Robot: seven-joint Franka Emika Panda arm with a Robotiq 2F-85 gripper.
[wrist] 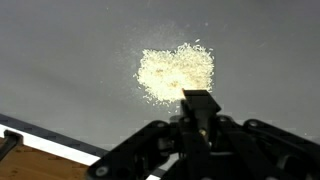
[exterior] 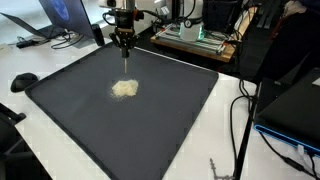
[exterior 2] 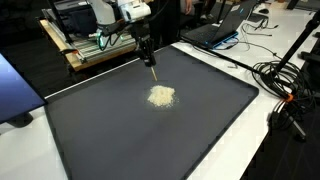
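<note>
A small pile of pale grains (exterior: 125,89) (exterior 2: 161,96) lies near the middle of a large dark mat (exterior: 150,130) (exterior 2: 130,140). My gripper (exterior: 123,42) (exterior 2: 145,47) hangs above the mat's far part. It is shut on a thin tan stick (exterior: 125,58) (exterior 2: 152,68) that points down, with its tip just behind the pile and slightly above the mat. In the wrist view the gripper's dark blocky fingertips stick out, right at the edge of the grain pile (wrist: 175,72).
The mat lies on a white table. A laptop (exterior: 55,15) and a black mouse (exterior: 23,80) sit beyond one corner. A wooden frame with equipment (exterior: 195,35) (exterior 2: 85,45) stands behind the arm. Cables (exterior 2: 285,80) and another laptop (exterior 2: 225,25) lie at the side.
</note>
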